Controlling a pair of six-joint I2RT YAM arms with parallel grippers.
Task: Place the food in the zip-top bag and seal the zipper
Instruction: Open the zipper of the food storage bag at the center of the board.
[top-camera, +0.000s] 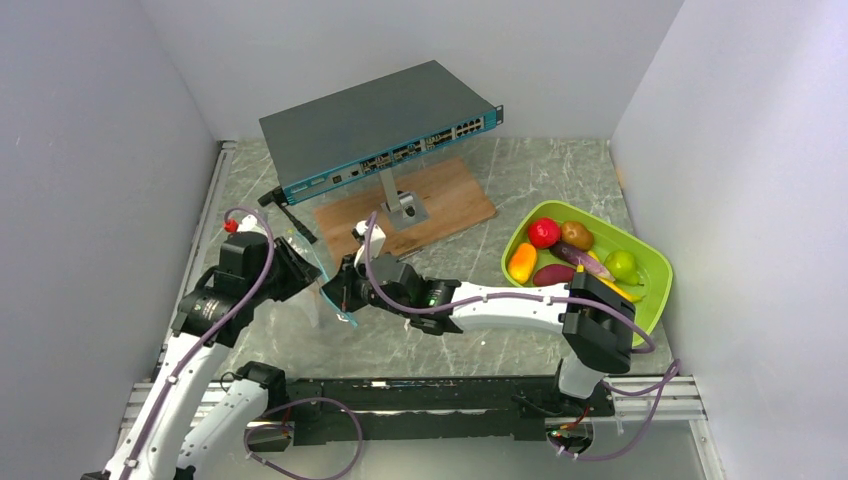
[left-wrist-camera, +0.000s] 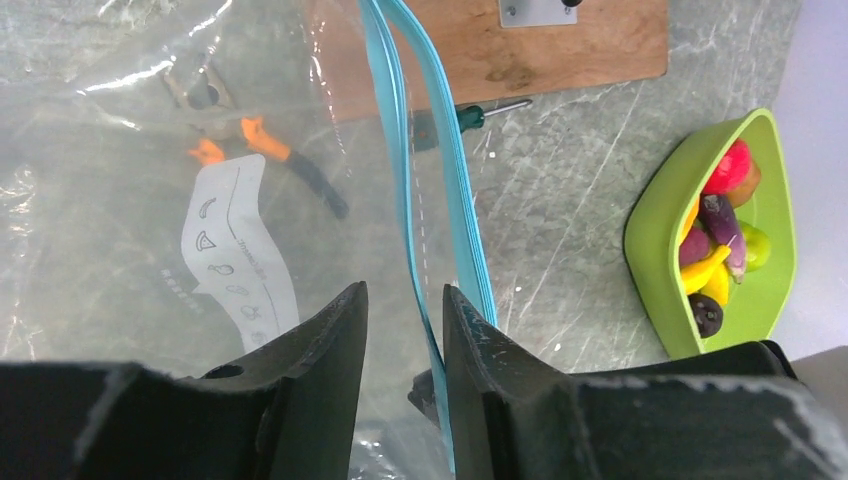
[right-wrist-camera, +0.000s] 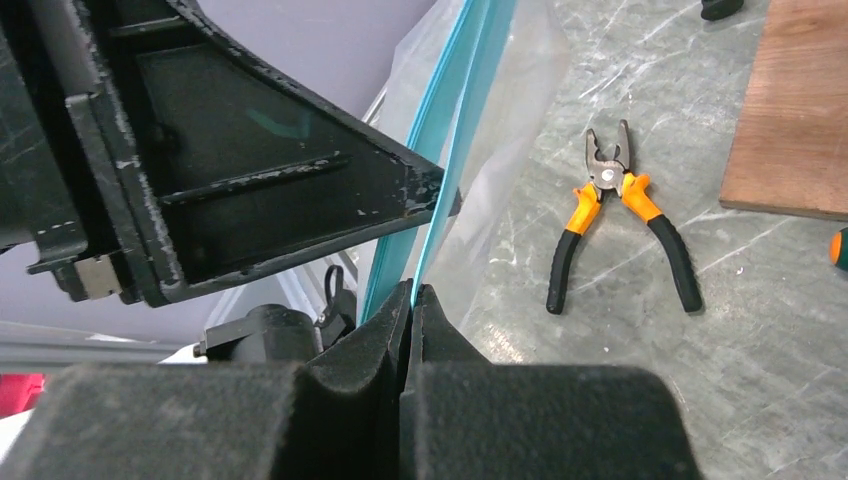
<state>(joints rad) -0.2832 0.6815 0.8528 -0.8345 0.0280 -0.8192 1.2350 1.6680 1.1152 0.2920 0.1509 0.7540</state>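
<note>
The clear zip-top bag (top-camera: 322, 300) hangs between my two grippers, left of the table's middle. Its teal zipper (left-wrist-camera: 395, 130) runs as two parted strips. My right gripper (right-wrist-camera: 412, 288) is shut on one strip of the zipper (right-wrist-camera: 450, 100). My left gripper (left-wrist-camera: 403, 290) has its fingers apart, with one strip running between them against the right finger, unclamped. In the top view the left gripper (top-camera: 300, 268) and right gripper (top-camera: 336, 290) nearly face each other. The food (top-camera: 560, 250), with a red apple (top-camera: 543, 232), green pear (top-camera: 621, 264) and purple eggplant (top-camera: 580, 258), lies in the tray.
A lime-green tray (top-camera: 655, 265) sits at the right near the wall. A network switch (top-camera: 380, 130) stands on a bracket over a wooden board (top-camera: 450, 190) at the back. Orange-handled pliers (right-wrist-camera: 610, 220) lie on the table behind the bag, and a screwdriver (left-wrist-camera: 470, 117) by the board.
</note>
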